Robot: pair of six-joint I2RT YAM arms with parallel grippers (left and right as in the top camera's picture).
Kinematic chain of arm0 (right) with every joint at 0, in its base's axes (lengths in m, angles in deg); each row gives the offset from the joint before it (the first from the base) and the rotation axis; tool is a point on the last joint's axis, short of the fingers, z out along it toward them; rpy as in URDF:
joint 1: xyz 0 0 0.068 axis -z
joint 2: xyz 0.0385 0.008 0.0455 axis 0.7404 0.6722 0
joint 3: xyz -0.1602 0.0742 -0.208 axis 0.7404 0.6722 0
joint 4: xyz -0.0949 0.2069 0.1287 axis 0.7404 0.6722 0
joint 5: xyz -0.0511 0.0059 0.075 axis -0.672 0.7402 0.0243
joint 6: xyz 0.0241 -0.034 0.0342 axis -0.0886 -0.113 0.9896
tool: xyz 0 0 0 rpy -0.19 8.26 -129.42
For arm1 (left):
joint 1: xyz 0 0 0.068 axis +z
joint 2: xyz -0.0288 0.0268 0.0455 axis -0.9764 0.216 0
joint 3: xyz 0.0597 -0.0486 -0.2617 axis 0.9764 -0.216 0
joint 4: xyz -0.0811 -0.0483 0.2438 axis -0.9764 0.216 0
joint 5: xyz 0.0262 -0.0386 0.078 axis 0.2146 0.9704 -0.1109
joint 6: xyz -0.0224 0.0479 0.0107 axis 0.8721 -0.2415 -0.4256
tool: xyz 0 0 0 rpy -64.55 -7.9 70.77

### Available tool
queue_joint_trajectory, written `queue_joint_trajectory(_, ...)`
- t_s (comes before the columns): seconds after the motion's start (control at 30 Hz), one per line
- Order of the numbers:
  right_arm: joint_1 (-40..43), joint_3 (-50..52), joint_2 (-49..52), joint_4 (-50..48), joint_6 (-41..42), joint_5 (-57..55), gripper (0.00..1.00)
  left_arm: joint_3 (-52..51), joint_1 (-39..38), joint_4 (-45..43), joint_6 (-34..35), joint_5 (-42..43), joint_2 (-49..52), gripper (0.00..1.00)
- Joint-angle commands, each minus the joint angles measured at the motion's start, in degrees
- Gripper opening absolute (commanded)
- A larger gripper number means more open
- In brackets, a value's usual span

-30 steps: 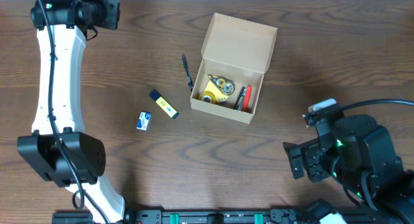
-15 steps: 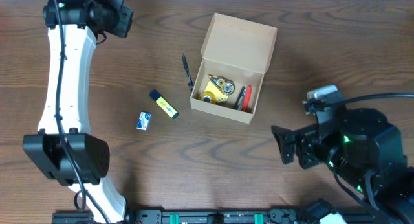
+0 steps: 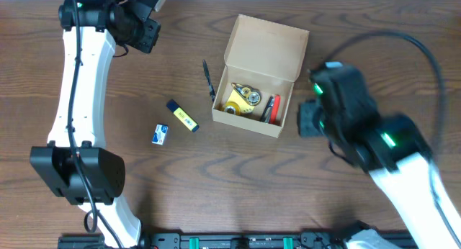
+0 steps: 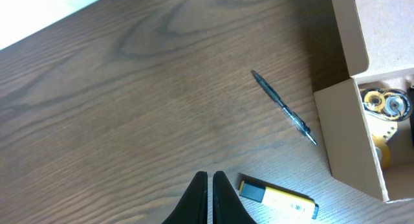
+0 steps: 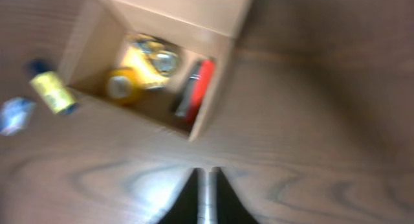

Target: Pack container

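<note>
The container (image 3: 266, 44) stands on the brown table (image 3: 216, 184), a little right of the middle and toward the far side, with its lid folded back. From above I see a yellow roll (image 3: 241, 99) and a red thing (image 3: 274, 107) inside it. On the table to its left lie a pen (image 3: 208, 78), a highlighter (image 3: 182, 116) and a small blue-and-white packet (image 3: 159, 134).

The left wrist camera shows the left gripper (image 4: 210, 179) with its two fingers pressed together on nothing. It hangs above bare wood, with the pen (image 4: 283, 107) and the highlighter (image 4: 278, 199) near it. The packet is outside this view. The right wrist camera (very blurred) looks into the box from the front. The right gripper (image 5: 207, 173) has its fingers almost closed and is empty, and here the red thing (image 5: 200, 81) lies against the right wall. In the overhead view both grippers are partly hidden by their own arms.

Any print on the packet or the highlighter is too small for me to read.

A second ago the right arm sat in the near right corner. Now it has swung up to just beside the right side of the box. The left wrist has moved to the right along the far edge. The things on the table lie as before.
</note>
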Motion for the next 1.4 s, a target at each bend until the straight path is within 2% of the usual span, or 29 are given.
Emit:
queue_joint_trajectory(0.0,5.33,0.44,6.01,-0.92,5.86,-2.47,0.01,1.16,-0.39,0.46,-0.28,0.94,1.27,0.06)
queue_joint_trajectory(0.1,11.34,0.44,11.65,-1.51,9.68,-2.4,0.01,0.39,-0.37,0.61,0.74,1.9,1.27,0.06)
queue_joint_trajectory(0.2,16.68,0.44,15.91,-3.28,9.33,-1.09,0.01,-2.23,-0.37,-0.2,0.7,6.38,1.33,0.06)
queue_joint_trajectory(0.5,24.83,0.46,25.73,-7.96,9.03,8.41,0.01,-17.97,-0.59,-7.67,4.02,13.53,1.33,0.06)
queue_joint_trajectory(0.67,25.0,0.46,31.19,-12.72,7.08,16.33,0.01,-22.8,-2.75,-8.57,4.72,15.82,1.33,0.06)
queue_joint_trajectory(0.83,24.87,0.44,35.95,-17.73,1.68,28.61,0.02,-28.68,-6.16,-14.12,8.44,16.85,1.33,0.06)
queue_joint_trajectory(1.03,24.74,0.87,37.05,-18.82,1.51,30.58,0.01,-35.8,-6.84,-22.71,15.37,22.08,1.33,0.06)
queue_joint_trajectory(1.1,24.35,0.87,37.05,-21.18,0.46,34.27,0.02,-37.29,-6.86,-23.76,15.74,23.32,1.33,0.06)
queue_joint_trajectory(1.37,22.91,0.87,37.05,-25.31,0.76,35.98,0.02,-37.81,-9.25,-24.83,15.98,28.39,1.33,0.06)
